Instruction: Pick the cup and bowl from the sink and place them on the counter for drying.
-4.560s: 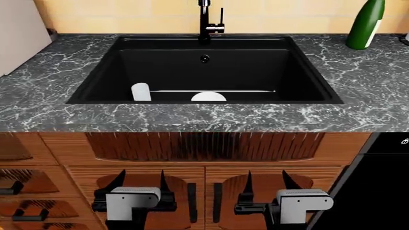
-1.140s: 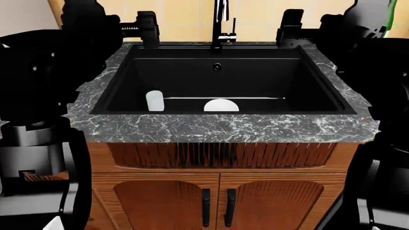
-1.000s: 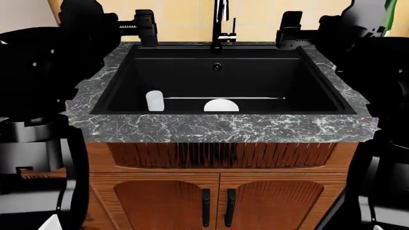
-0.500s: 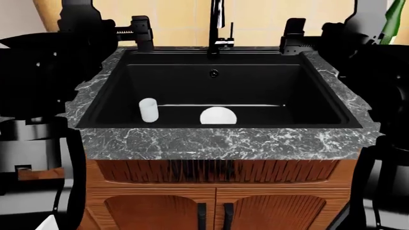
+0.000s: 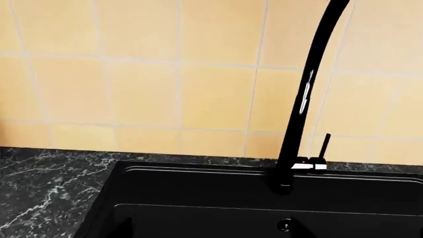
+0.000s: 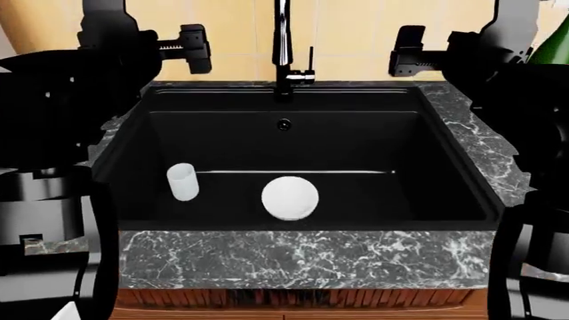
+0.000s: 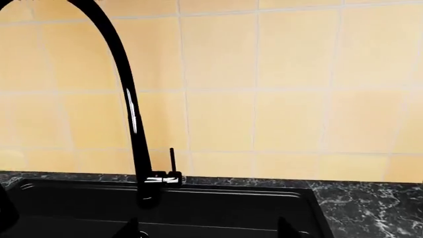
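Note:
The white cup [image 6: 182, 182] stands on the floor of the black sink [image 6: 356, 147], near its left wall. An upside-down white bowl [image 6: 290, 197] lies right of the cup, near the front wall. My left gripper [image 6: 196, 49] hangs well in front of the sink's back left corner, open and empty. My right gripper [image 6: 403, 51] is well in front of the back right corner, also open and empty. Both are high above and nearer to me than the cup and bowl. In the left wrist view the left gripper [image 5: 211, 233] shows only two wide-apart fingertips; so does the right gripper [image 7: 208, 230] in its view. The marble counter [image 6: 294, 253] frames the basin.
A tall black faucet [image 6: 282, 47] stands at the sink's back middle, between the two grippers, and shows as faucet [image 5: 297, 114] and faucet [image 7: 132, 114]. A green bottle [image 6: 553, 40] peeks out behind my right arm. My black arms fill both sides of the head view.
The head view has moved closer to the sink, so the sink floor, the whole cup and the whole bowl now show. Both arms came up from below the counter. Cup and bowl lie unmoved.

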